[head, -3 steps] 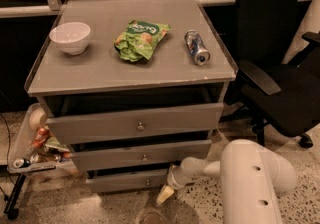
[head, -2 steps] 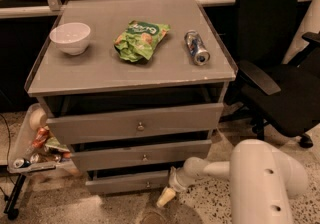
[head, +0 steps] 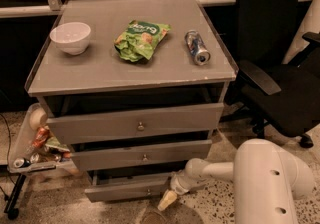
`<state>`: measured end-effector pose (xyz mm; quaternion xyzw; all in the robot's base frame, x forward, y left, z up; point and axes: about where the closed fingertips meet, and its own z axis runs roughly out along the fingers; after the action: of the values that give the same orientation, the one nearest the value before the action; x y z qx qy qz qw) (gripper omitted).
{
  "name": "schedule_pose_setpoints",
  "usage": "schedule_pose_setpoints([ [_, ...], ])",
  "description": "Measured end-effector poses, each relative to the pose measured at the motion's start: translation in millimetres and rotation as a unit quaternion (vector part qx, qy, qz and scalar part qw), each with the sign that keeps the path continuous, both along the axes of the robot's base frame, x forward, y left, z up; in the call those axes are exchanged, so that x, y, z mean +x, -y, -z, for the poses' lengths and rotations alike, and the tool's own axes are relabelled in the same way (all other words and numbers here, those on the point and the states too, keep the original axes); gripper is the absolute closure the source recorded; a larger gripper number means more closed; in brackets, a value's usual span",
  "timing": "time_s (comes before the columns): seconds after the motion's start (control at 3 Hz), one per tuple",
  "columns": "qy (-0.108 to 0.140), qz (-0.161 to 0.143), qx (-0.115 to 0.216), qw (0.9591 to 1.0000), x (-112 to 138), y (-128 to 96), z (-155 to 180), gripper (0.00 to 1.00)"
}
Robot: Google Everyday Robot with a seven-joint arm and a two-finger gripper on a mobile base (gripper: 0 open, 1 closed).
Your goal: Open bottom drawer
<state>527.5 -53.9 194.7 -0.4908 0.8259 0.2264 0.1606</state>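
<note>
Camera view, looking down at the front of a grey three-drawer table (head: 100,70).

On the top:
- A white bowl (head: 70,37) stands upright at upper left.
- A crumpled green snack bag (head: 141,39) lies near the centre.
- A drink can (head: 197,47) lies on its side to the right of the bag, one end turned toward the camera.
- None of the three touch.

Below the top:
- The top drawer (head: 137,122) has the tallest front, with a small round knob at its centre.
- The middle drawer (head: 142,154) sits under it and is narrower.
- A dark gap shows above each front.
- The bottom drawer (head: 125,189) is at lower centre of the frame. It is the lowest and slimmest front, close to the floor (head: 310,208).
- There is a dark gap above it and a strip of its left side is visible, so it seems a little way out.
- Its knob is too small to make out with certainty.

The gripper (head: 167,200) is a cream-coloured tip at lower centre of the frame. It sits just beside the right end of the bottom drawer's front and angles down and left toward the speckled floor. Whether it touches the front cannot be told, but it is open.

The white arm (head: 265,180) fills the lower right. A slim forearm reaches left from a bulky rounded body to the gripper.

At the right side, a black office chair (head: 275,53) stands beside the table.

At the left edge, a tray (head: 20,140) on a black stand holds cans and wrappers. It is just beside the table's left side.
</note>
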Motion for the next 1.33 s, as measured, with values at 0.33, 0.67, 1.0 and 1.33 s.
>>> schedule_pose_setpoints([
  [0.33, 0.011, 0.006, -0.005, 0.9999, 9.0, -4.4, -1.0, 0.00],
  [0.67, 0.020, 0.009, -0.010, 0.9997, 15.7, -8.3, 0.1, 0.00],
  [1.0, 0.014, -0.001, -0.019, 0.9997, 9.9, -15.5, 9.2, 0.00],
  [1.33, -0.029, -0.004, -0.033, 0.9990, -15.9, -11.2, 28.9, 0.00],
])
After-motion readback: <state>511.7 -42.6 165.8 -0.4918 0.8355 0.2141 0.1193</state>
